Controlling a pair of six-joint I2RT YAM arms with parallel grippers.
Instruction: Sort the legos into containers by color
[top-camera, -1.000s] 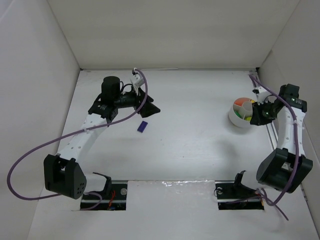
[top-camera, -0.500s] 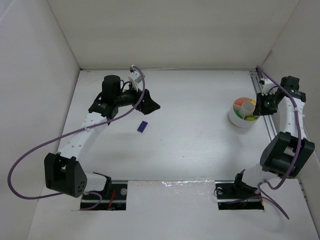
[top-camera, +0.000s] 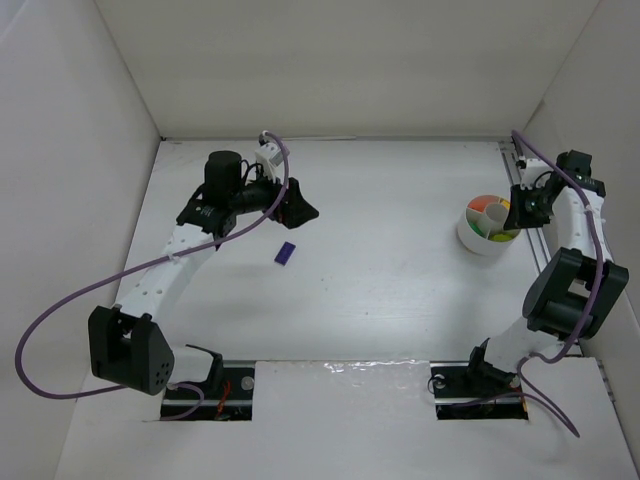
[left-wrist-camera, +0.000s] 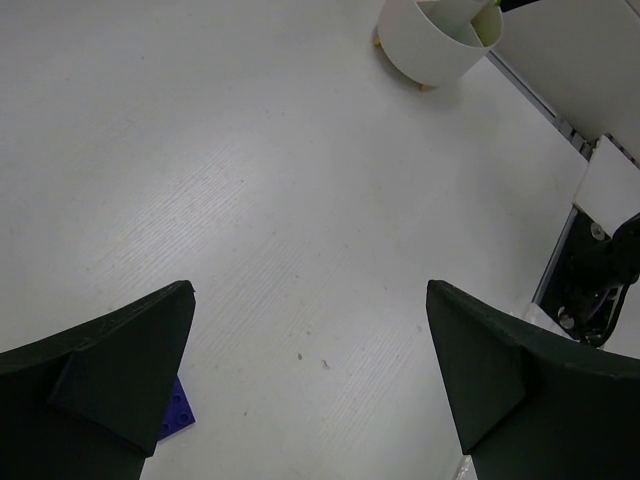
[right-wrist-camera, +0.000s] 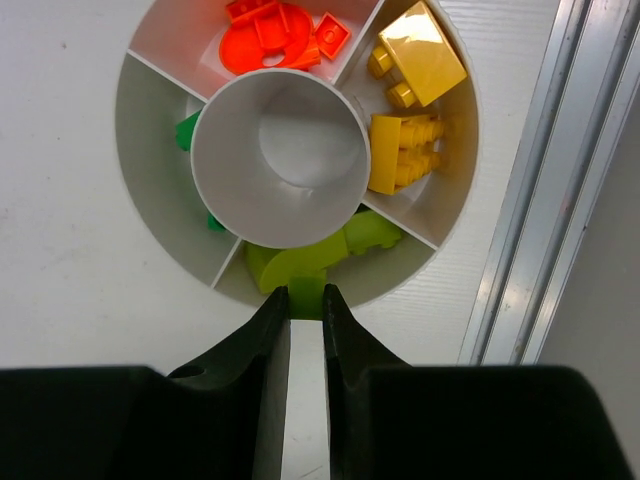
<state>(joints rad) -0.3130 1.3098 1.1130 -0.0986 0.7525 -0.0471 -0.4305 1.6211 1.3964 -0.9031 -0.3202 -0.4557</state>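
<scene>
**Purple brick outstanding; left arm is the nearer**

White tabletop carries one loose purple lego, long axis roughly near-to-far. I have the left gripper spread wide and empty just beyond it. The brick lies toward the bases, beside its left finger. My right gripper, nearly closed with a lime lego held, hovers over the bowl, well apart.

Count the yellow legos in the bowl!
2, both in one wedge of the bowl: one yellow brick nearer the orange pieces, the other yellow brick nearer the lime ones. More may hide underneath.
</scene>
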